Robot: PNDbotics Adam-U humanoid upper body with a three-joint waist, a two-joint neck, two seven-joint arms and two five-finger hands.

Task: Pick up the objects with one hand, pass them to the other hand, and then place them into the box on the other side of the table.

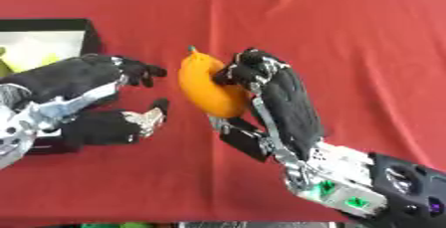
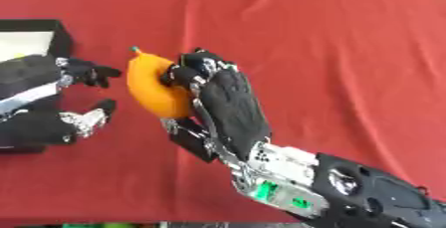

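R robot hand (image 1: 261,80) curled round smooth orange fruit (image 1: 207,86) (curved); L robot hand (image 1: 104,95) open

orange mango-shaped fruit (image 1: 209,85), smooth skin w/ small green stem tip pointing up and away, held upright-ish above the red-covered worktop (image 1: 348,38), gripped at its right side by the right robot hand (image 1: 261,80), fingers curled round it. black box (image 1: 61,25) w/ pale inside at the worktop's far left edge, partly hidden behind the left robot hand (image 1: 96,77); something yellow-green shows inside, can't tell what.
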